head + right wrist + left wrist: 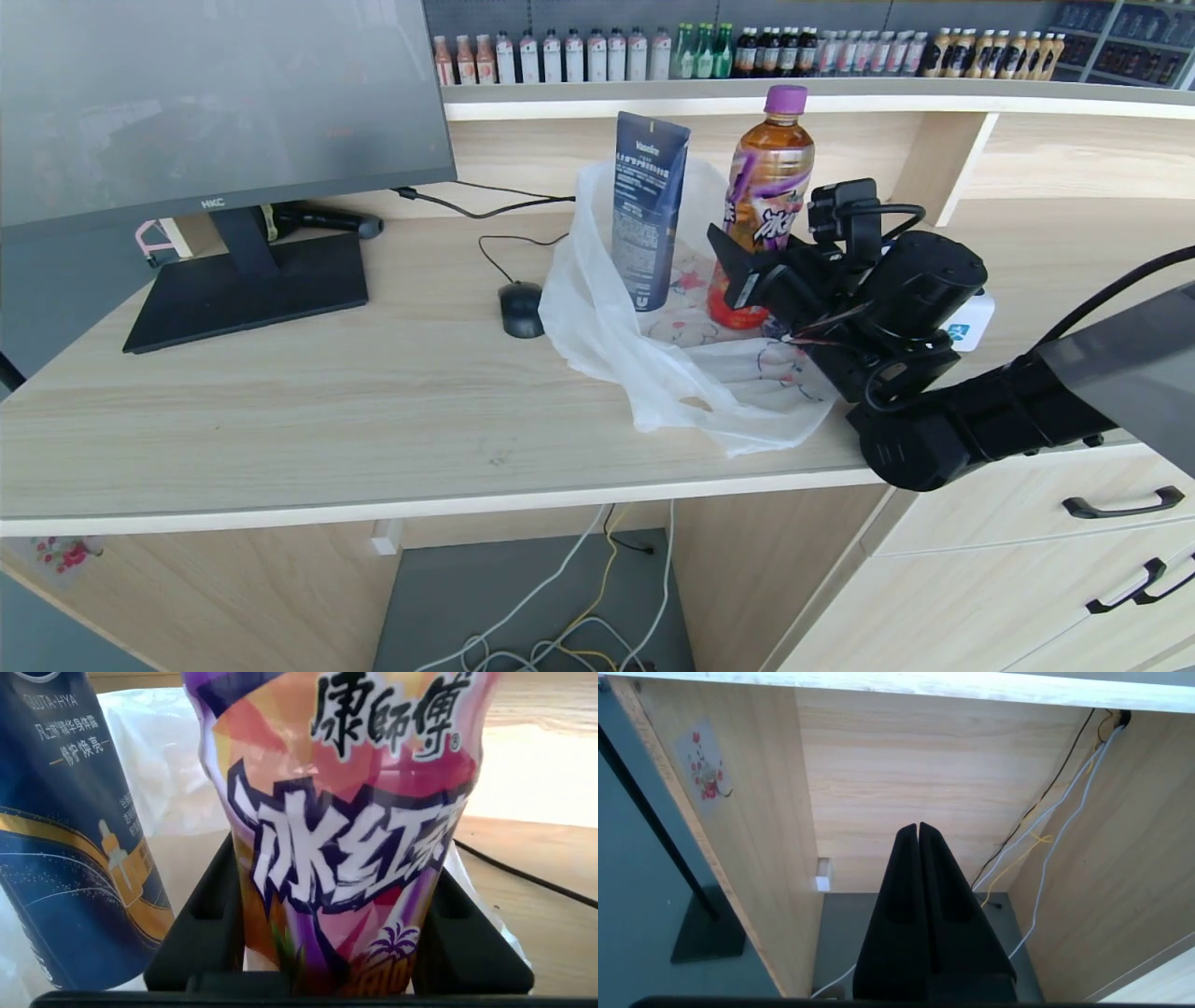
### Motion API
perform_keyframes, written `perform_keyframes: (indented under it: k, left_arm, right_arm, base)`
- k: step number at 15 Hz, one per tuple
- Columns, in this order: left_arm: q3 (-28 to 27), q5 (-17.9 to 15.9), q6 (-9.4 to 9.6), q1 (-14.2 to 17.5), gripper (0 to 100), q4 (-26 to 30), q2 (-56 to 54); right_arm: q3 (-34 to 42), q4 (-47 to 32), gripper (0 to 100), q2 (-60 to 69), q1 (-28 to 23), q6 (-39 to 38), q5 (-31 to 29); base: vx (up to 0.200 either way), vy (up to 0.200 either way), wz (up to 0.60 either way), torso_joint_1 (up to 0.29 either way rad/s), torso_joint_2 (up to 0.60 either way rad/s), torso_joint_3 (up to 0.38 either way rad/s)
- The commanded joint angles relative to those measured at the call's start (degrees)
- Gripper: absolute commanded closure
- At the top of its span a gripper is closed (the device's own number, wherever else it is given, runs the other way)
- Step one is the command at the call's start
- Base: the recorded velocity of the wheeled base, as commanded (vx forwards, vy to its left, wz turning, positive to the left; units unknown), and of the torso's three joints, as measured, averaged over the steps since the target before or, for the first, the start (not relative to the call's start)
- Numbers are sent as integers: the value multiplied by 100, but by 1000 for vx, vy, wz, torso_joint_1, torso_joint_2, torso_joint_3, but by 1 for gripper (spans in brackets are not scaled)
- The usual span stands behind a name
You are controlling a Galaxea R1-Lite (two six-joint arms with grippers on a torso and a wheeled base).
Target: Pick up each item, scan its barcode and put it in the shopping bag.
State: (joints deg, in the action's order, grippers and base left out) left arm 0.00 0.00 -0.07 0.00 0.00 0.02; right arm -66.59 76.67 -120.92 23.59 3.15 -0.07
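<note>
Pinches bottle [767,187] upright in right gripper [747,285] jaws inside shopping bag [588,336], seemingly for release; left gripper [918,835] jaws pressed together.

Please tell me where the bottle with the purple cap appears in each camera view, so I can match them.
Head view: bottle upright, right of centre, its middle in the right gripper.
Left wrist view: looks under the counter at cables, past the shut left gripper.
Right wrist view: bottle at centre, between the gripper's fingers.
Shared landmark: blue tube beside the bottle.
</note>
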Motion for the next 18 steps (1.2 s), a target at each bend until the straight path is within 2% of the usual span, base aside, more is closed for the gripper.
perform_keyframes:
  k: [1,5,6,13,16,18]
  left_arm:
    - [0,0,-1,0,100,0,-2]
    - [0,0,-1,0,100,0,-2]
    - [0,0,-1,0,100,0,-2]
    - [0,0,-1,0,100,0,-2]
    - [0,0,-1,0,100,0,-2]
    - [0,0,-1,0,100,0,-2]
  right_arm:
    - [5,6,100,-19,5,2,-1]
    - [23,15,100,-2,5,-7,-10]
    - [23,24,0,7,5,-24,-10]
    - [366,94,0,517,-30,-306,-28]
    - [893,200,0,1123,-30,-306,-10]
    - [1710,367,0,2151,-21,-323,-10]
  base:
    - [0,0,0,0,0,0]
    - [0,0,0,0,0,0]
    - [0,0,0,0,0,0]
    - [0,0,0,0,0,0]
    - [0,0,0,0,0,0]
    - [0,0,0,0,0,0]
